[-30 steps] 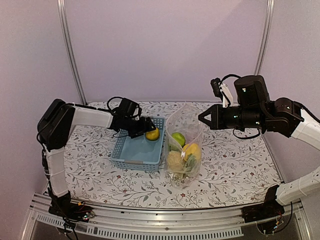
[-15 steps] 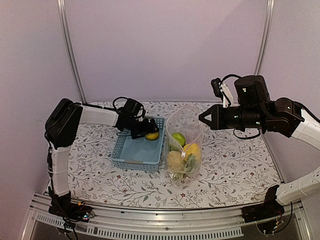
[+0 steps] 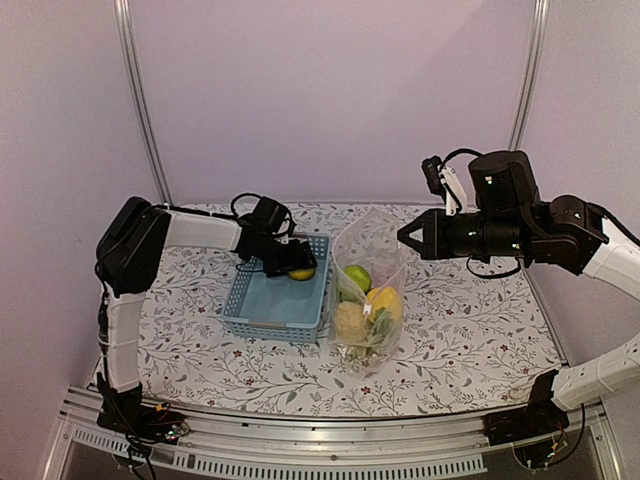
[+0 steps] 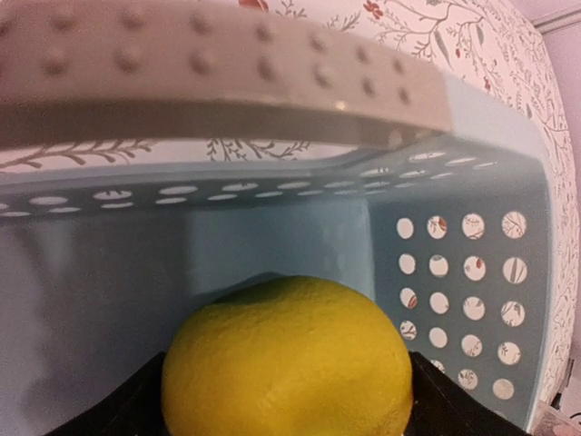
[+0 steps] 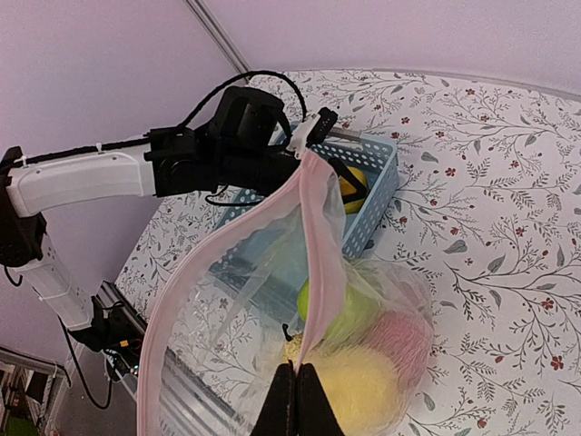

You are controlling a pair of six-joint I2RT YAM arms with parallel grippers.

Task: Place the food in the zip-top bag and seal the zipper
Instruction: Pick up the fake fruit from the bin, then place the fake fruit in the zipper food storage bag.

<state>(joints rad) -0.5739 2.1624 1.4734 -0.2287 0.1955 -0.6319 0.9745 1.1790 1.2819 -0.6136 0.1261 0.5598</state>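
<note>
Blue basket (image 3: 270,325), left claw (image 3: 296,268) closing on lemon (image 4: 286,363) inside, right claw (image 3: 403,237) pinching fruit-filled zip-top bag (image 3: 368,232)

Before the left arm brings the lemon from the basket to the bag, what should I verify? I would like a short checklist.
1. Lemon between the left gripper's fingers: ok.
2. Left gripper firmly closed on the lemon: cannot tell.
3. Right gripper shut on the zip-top bag's mouth edge: ok.
4. Bag upright, mouth held open: ok.
5. Lemon clear of the light-blue basket's wall: not ok, it is inside the basket.
</note>
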